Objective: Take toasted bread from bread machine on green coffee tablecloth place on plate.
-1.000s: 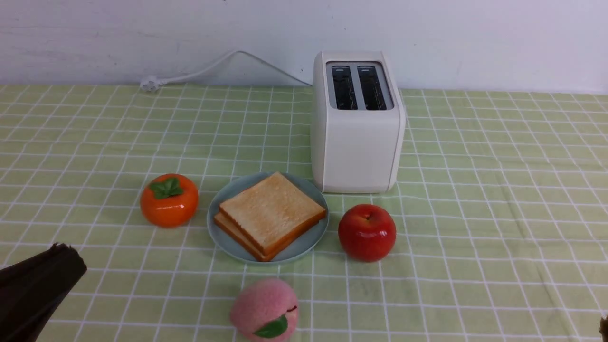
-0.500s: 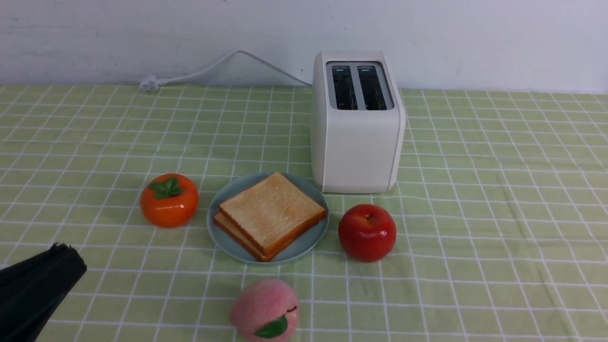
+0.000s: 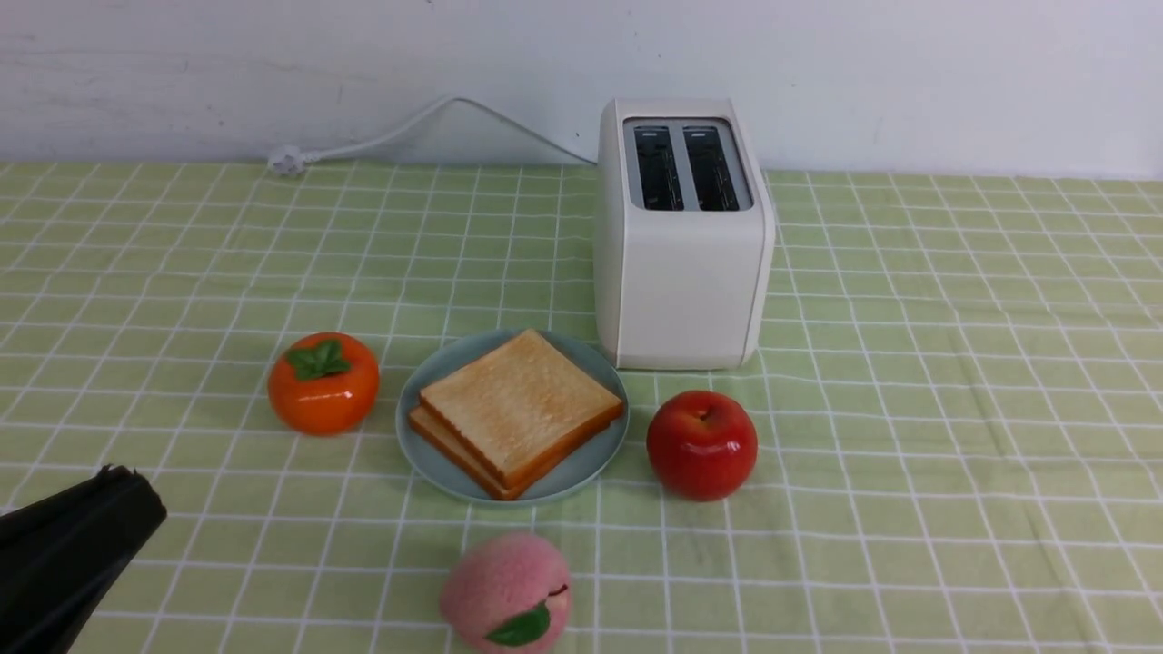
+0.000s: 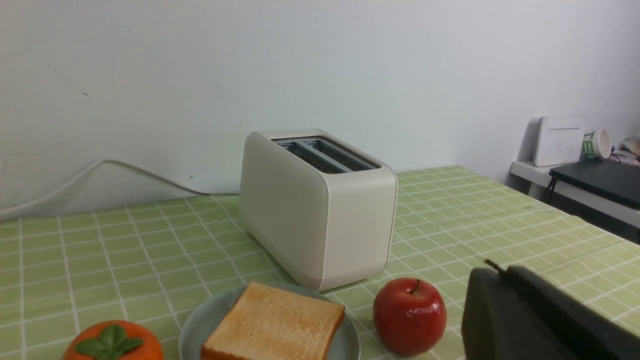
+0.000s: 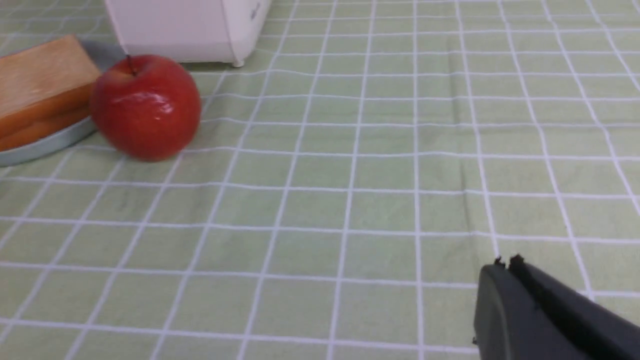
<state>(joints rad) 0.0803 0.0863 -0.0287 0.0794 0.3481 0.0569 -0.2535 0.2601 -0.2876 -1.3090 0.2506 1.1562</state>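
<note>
Two toasted bread slices [image 3: 520,409] lie stacked on the pale blue-green plate [image 3: 581,468] in front of the white bread machine [image 3: 683,245], whose two dark slots are empty. All stand on the green coffee tablecloth [image 3: 909,363]. My left gripper [image 3: 118,481] is shut and empty at the near left, well apart from the plate. In the left wrist view the gripper [image 4: 492,272] is at the bottom right, next to the red apple. My right gripper [image 5: 505,265] is shut and empty over bare cloth; it is out of the front view.
An orange persimmon [image 3: 323,382] sits left of the plate, a red apple [image 3: 701,444] right of it, and a pink peach [image 3: 506,591] in front. The white power cord [image 3: 382,136] runs along the back wall.
The right gripper's tip, visible at the front view's bottom right corner a second ago, has left that view. Nothing else has moved.
</note>
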